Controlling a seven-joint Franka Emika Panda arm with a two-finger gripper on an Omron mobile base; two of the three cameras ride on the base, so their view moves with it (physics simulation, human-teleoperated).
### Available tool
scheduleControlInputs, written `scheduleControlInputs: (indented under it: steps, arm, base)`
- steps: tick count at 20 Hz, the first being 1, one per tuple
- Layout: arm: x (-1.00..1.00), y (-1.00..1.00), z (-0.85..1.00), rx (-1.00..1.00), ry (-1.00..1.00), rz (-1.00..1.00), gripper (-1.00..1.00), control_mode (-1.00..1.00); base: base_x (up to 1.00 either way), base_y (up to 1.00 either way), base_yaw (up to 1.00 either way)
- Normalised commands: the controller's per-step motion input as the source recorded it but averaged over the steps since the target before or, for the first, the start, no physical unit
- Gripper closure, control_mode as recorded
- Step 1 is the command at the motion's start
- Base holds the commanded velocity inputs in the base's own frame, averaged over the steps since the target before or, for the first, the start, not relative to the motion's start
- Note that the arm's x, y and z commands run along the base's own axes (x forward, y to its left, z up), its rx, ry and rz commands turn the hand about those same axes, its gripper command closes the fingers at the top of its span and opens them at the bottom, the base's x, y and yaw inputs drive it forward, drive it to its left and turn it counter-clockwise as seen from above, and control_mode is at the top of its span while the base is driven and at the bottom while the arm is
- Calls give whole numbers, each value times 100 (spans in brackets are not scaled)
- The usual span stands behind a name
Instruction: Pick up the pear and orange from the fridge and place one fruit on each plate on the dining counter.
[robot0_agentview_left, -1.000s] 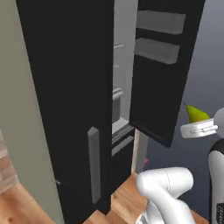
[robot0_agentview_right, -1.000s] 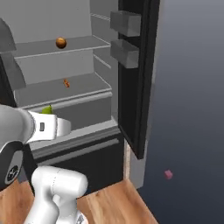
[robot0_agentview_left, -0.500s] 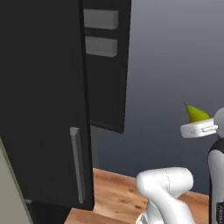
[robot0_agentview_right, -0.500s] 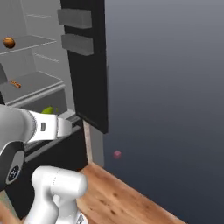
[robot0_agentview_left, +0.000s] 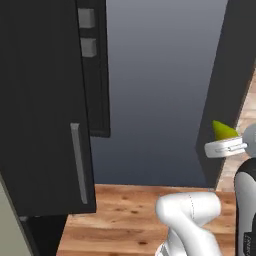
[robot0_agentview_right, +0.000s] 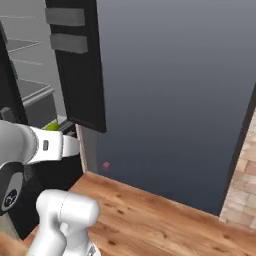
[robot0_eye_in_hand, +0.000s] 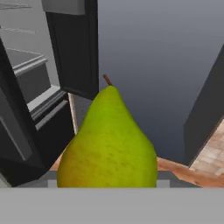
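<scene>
Fingers hidden under the pear (robot0_eye_in_hand: 108, 142) appear closed on its base, so it stands stem-up at centre of the hand view, long axis along the hand. Beyond it at upper left, the fridge (robot0_eye_in_hand: 74, 48) door hangs open above wooden floor (robot0_agentview_right: 160, 220).

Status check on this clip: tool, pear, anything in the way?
Tool shut on pear, stem up. Fridge door open at left, pear outside it. Wood floor ahead, nothing blocking.
</scene>
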Motion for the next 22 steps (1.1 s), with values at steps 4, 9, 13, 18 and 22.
scheduleControlInputs:
  steps: [4, 9, 13, 18, 22]
  arm:
    - [0, 0, 0, 0, 0, 0, 100, 100]
    - [0, 0, 0, 0, 0, 0, 100, 100]
    - [0, 0, 0, 0, 0, 0, 100, 100]
    - [0, 0, 0, 0, 0, 0, 100, 100]
    - [0, 0, 0, 0, 0, 0, 100, 100]
  base:
    - [-100, -6, -23]
    - [-100, -9, -18]
    - [-100, -12, -18]
    - [-100, -15, -19]
    - [-100, -18, -21]
